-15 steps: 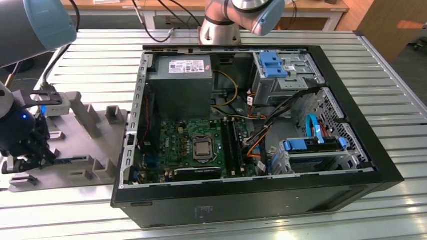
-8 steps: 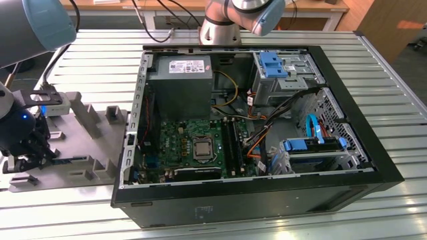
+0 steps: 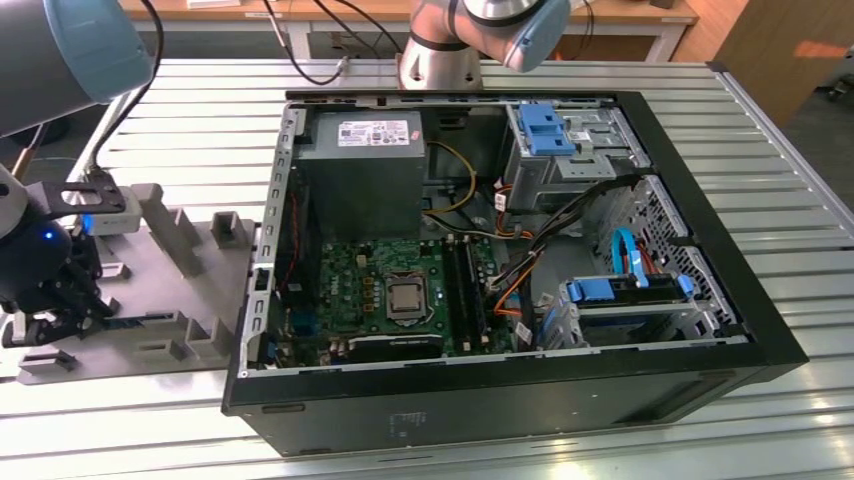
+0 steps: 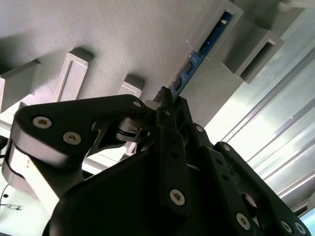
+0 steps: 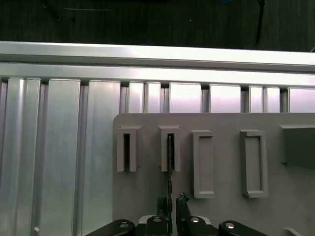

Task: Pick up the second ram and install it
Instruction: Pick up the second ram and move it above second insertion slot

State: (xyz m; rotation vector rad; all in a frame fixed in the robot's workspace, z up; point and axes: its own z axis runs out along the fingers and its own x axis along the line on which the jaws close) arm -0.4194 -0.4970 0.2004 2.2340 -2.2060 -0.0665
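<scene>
Currently the second ram (image 4: 199,56) sits on edge in a slot of the grey tray (image 5: 226,162), not yet lifted. The pincer (image 5: 172,202) straddles its end; whether it grips cannot be told. Installation on the motherboard (image 3: 367,275) is outstanding.

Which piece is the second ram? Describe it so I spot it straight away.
Find the grey tray on the slatted table, at the exterior view's left of the open computer case. In its row of slotted blocks, the second ram is the thin blue board standing on edge in one narrow block, right at the gripper; the neighbouring slots are empty.
</scene>
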